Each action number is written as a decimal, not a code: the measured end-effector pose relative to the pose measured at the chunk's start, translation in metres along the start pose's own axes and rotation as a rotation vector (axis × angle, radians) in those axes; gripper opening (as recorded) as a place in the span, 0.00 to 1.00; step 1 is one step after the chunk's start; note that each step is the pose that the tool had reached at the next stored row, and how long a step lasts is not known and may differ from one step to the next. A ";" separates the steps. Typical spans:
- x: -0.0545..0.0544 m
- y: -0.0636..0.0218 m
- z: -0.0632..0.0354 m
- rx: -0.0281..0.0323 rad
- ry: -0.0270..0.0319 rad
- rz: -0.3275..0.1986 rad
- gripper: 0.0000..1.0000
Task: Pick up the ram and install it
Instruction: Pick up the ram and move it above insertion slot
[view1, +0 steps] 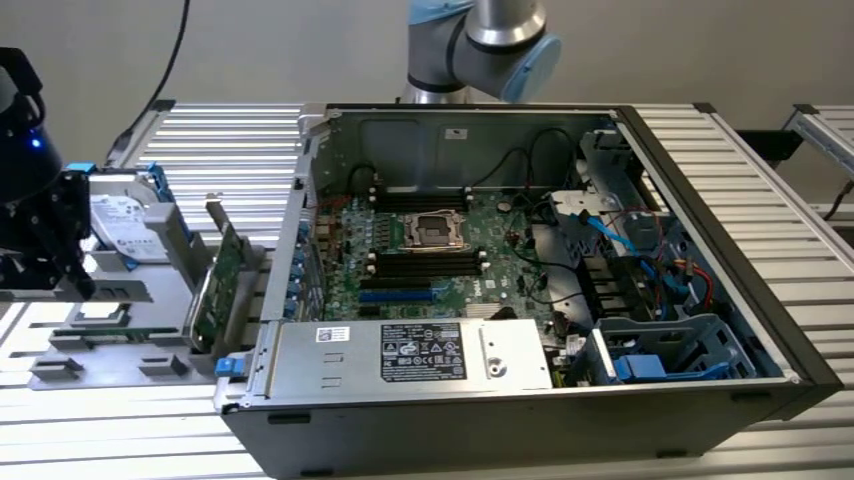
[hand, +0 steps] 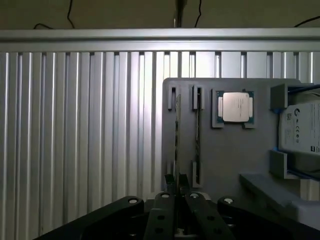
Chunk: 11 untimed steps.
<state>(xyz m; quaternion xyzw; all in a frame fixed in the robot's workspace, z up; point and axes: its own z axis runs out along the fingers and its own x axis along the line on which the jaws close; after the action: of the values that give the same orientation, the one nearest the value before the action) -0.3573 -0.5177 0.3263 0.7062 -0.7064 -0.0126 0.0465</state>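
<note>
Poised over the grey tray (hand: 225, 155) with claw (hand: 178, 184) closed, seemingly pinching the thin ram (hand: 177, 132) held up edge-on beside a second stick (hand: 198, 135).

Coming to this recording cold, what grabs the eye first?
The big open black computer case dominates the middle of the exterior view, its green motherboard bared. On the exterior view's left lies a grey plastic parts tray. In the wrist view the black pincer is closed on a long thin ram stick held on edge above the tray, near a square silver processor.
</note>
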 end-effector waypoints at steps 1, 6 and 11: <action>0.000 -0.0024 -0.0041 -0.0007 0.0001 0.000 0.14; 0.001 -0.0163 -0.0229 -0.0040 0.0001 -0.001 0.14; 0.001 -0.0351 -0.0326 -0.0044 0.0002 -0.001 0.14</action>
<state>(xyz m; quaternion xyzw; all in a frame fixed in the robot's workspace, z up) -0.3195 -0.5167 0.3558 0.7066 -0.7059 -0.0141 0.0481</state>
